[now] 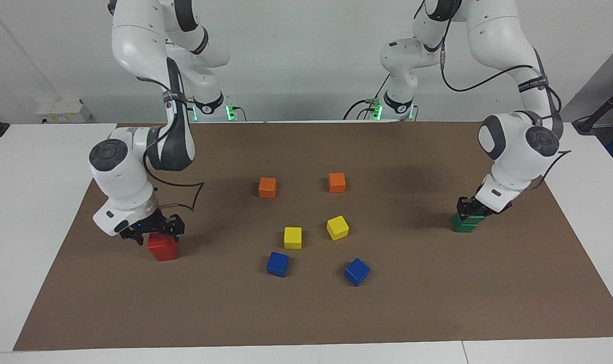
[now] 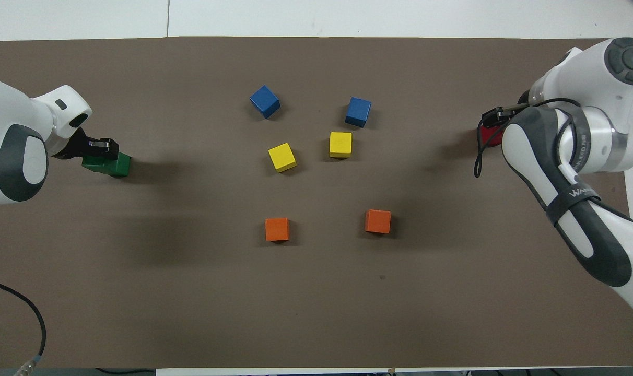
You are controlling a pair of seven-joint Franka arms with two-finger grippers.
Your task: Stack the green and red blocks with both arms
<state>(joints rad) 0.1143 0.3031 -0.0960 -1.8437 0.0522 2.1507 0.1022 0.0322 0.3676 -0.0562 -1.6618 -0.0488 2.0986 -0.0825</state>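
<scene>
we have our left gripper [image 1: 469, 211] down on the green block [image 1: 464, 223] near the table's edge at the left arm's end. the fingers look closed around its top, though whether a second green block sits beneath it we cannot tell. our right gripper [image 1: 155, 230] is at the top of the red block [image 1: 162, 246] near the edge at the right arm's end; whether its fingers clamp it or are open we cannot tell. only one block of each colour shows, so each may already be a stack of two or a lone cube. the orange blocks [image 1: 267, 187], yellow blocks [image 1: 293, 237] and blue blocks [image 1: 277, 264] sit loose mid-table, untouched. we judge at least the left gripper's release and retreat remain.
</scene>
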